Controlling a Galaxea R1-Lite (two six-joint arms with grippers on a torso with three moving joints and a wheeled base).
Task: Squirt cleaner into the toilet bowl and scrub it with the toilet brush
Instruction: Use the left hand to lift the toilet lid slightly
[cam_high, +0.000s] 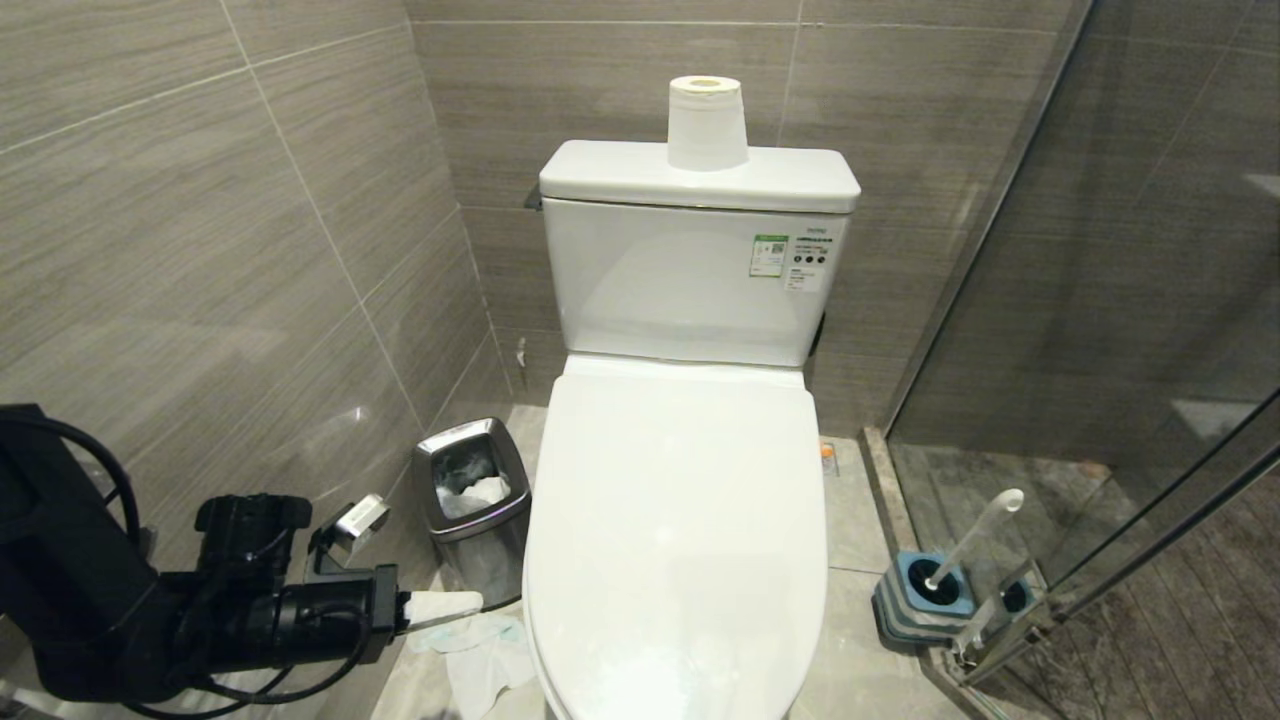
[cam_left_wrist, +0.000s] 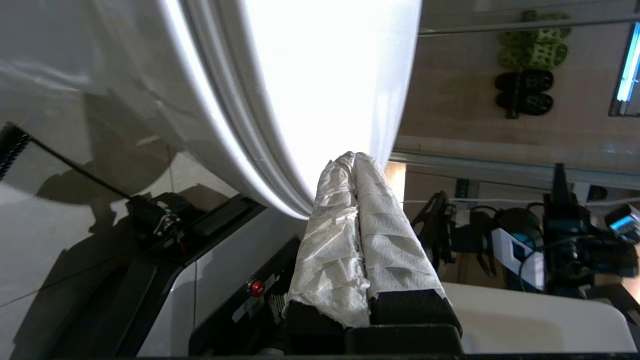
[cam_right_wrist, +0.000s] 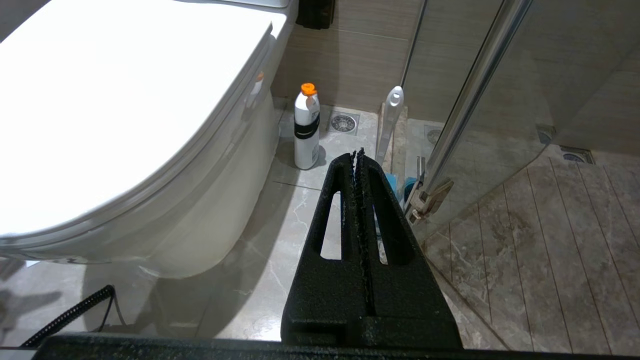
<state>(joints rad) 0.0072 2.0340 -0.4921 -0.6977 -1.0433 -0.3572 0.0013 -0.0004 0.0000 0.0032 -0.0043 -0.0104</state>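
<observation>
The toilet bowl (cam_high: 675, 540) stands against the grey tiled back wall with its white lid down over the seat, and it serves as the landmark for everything around it. A white paper roll (cam_high: 706, 122) stands upright on the tank lid behind it.

The left end effector (cam_high: 445, 607) reaches in low beside the bowl's left flank, near its front. Its two fingers (cam_left_wrist: 385, 235) are wrapped in white paper and pressed together with no gap, holding nothing; in the left wrist view their tips lie right at the edge of the closed lid, though contact cannot be confirmed. A small steel bin (cam_high: 472, 500) with crumpled paper inside sits on the floor to the left of the bowl, just behind this end effector, and loose white tissue (cam_high: 480, 655) lies on the floor beside the bowl's front left.

The right end effector (cam_right_wrist: 358, 156) hangs to the right of the bowl, above the floor, its black fingers closed against each other and empty.

The cleaner (cam_right_wrist: 306, 127) stands upright on the floor tiles just beside the bowl's right flank, orange cap up. The toilet brush (cam_high: 968, 545) rests in its blue-and-grey holder (cam_high: 925, 600) further right of the bowl, by the hinge of the glass shower door, its pale handle tilted.
</observation>
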